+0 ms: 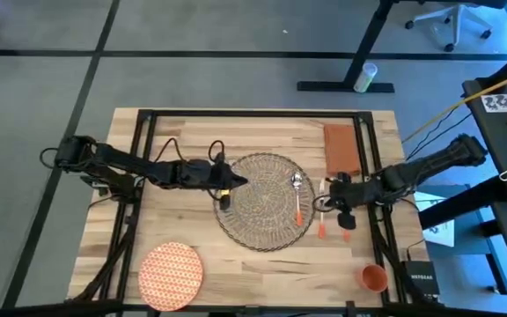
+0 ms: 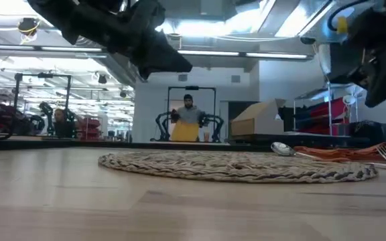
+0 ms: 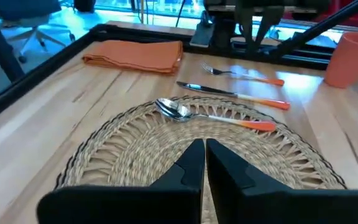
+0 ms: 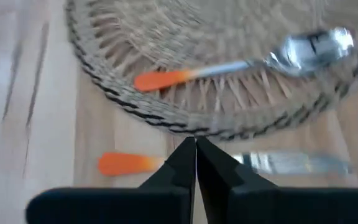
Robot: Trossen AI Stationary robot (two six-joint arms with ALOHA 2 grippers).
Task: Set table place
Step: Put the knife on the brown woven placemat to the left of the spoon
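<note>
- Left gripper (image 1: pixel 224 199) hangs over the placemat's (image 1: pixel 258 220) left edge, fingers pressed together, empty; right gripper (image 1: pixel 345 218) likewise, above the knife (image 4: pixel 278 163)
- Spoon (image 1: pixel 297 195) lies across the mat; a plate (image 1: pixel 171 269) set down there would likely rock
- Cup (image 1: pixel 373 278), near right, looks empty

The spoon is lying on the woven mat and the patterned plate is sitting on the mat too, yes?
Half right. The spoon does lie on the woven mat, but the patterned plate is not on it. The high view shows the plate apart from the mat, on the bare table near the front left corner.
</note>
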